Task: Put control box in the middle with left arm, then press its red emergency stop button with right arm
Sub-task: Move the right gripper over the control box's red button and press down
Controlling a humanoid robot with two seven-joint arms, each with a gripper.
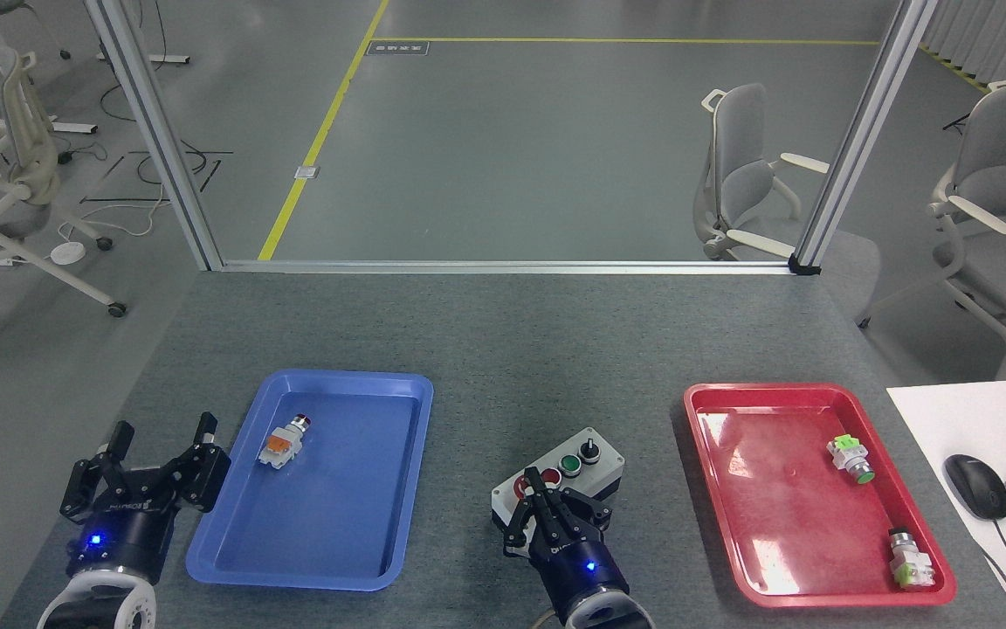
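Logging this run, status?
Left gripper open, idle beside blue tray. Right gripper shut, over big red emergency stop button on light-grey control box. Nothing obstructing.

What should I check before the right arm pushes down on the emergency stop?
1. Control box sits between the blue tray and the red tray: ok.
2. Right gripper is over the red emergency stop button, fingers together: ok.
3. Fingertips touching the button: cannot tell, the gripper hides most of it.
4. Fingertips away from the green button and black knob: ok.
5. Left gripper open, off to the left of the blue tray, away from the box: ok.
6. Box lying flat on the table: ok.
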